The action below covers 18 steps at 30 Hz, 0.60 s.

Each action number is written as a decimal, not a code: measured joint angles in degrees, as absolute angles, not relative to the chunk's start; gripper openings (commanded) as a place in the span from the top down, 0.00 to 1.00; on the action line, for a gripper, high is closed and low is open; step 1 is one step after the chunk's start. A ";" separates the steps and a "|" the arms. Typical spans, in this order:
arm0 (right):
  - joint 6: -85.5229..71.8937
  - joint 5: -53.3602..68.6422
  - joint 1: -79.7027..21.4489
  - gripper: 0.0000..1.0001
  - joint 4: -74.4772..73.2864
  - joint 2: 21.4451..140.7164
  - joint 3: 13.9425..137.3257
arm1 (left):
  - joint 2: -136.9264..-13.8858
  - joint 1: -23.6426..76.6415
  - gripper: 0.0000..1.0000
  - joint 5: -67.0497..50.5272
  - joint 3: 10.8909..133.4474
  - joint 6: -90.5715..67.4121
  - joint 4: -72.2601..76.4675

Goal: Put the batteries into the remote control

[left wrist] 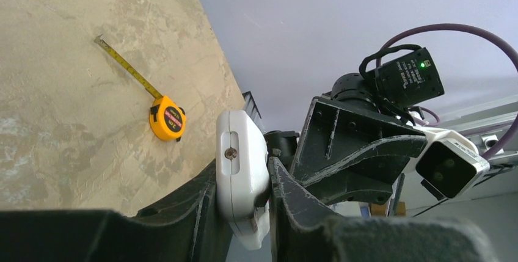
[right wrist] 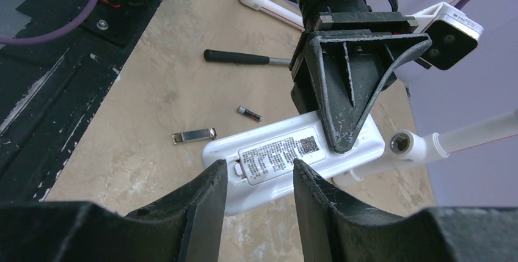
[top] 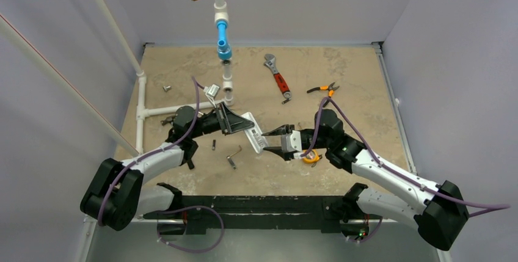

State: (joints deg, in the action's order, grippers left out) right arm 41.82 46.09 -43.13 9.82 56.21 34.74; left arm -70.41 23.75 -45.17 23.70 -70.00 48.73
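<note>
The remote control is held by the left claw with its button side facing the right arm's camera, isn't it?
Not the button side. The left gripper does hold the remote control, but the right wrist view shows its back, with a printed label, facing that camera.

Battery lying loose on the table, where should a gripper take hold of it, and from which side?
Grip the battery across its middle, coming straight down from above. It lies flat on the table as a small cylinder with bare surface around it, so the jaws could probably drop either side of its round body. Its ends look too small to pinch.
</note>
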 measured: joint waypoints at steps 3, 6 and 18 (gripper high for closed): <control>42.15 46.09 -43.13 0.57 9.39 56.21 34.81 | -69.69 23.75 1.00 -44.29 23.70 -69.63 47.59; 42.37 46.11 -43.20 0.57 8.82 56.21 34.81 | -69.45 23.75 1.00 -43.64 23.68 -69.60 47.31; 42.52 46.00 -43.53 0.58 8.88 56.80 34.83 | -69.41 23.75 1.00 -43.18 23.68 -69.60 47.09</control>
